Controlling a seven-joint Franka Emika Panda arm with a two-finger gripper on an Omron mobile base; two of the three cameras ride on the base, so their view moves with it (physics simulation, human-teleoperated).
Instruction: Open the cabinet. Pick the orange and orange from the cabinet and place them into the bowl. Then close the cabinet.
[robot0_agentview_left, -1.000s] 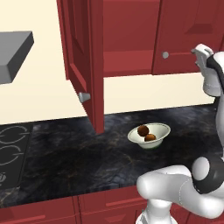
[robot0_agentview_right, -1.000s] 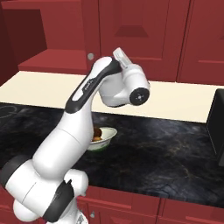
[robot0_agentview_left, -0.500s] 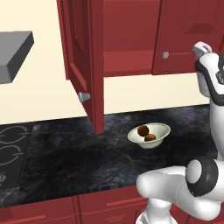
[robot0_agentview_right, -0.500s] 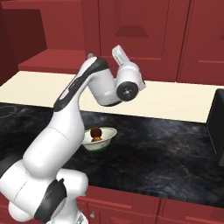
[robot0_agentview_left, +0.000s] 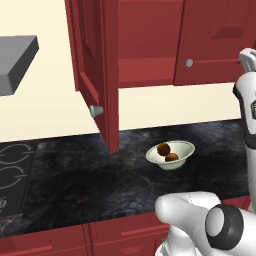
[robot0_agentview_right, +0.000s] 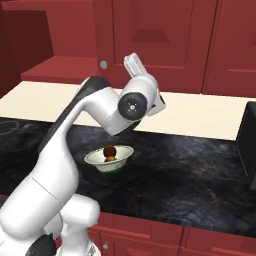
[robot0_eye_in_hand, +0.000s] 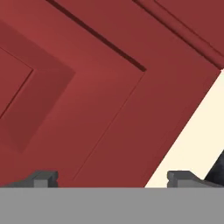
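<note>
The dark red cabinet has its left door (robot0_agentview_left: 93, 70) swung out over the counter, and its right door (robot0_agentview_left: 215, 40) is closed, with a grey knob (robot0_agentview_left: 189, 63). On the black counter stands the cream bowl (robot0_agentview_left: 186, 146) with both oranges inside, one (robot0_agentview_left: 163, 148) behind the other (robot0_agentview_left: 172, 157). From the right base view, one orange (robot0_agentview_right: 109, 151) shows above the bowl rim (robot0_agentview_right: 95, 159). My gripper (robot0_eye_in_hand: 113, 179) is open and holds nothing. It is raised well above the bowl and points at a raised-panel door (robot0_eye_in_hand: 87, 87) close in front. Its fingertips (robot0_eye_in_hand: 43, 178) are spread wide.
A stove top (robot0_agentview_left: 12, 170) and a grey range hood (robot0_agentview_left: 15, 62) lie to the left. A dark appliance (robot0_agentview_right: 247, 145) stands at the counter's right end. Red drawer fronts (robot0_agentview_left: 115, 230) run below the counter edge. The open door's knob (robot0_agentview_left: 96, 110) juts out well up and to the left of the bowl.
My arm's upper joints have swung, so the bowl has come out from behind the arm in the right base view. The hand stays high by the cabinet doors. Bowl and oranges unmoved.
</note>
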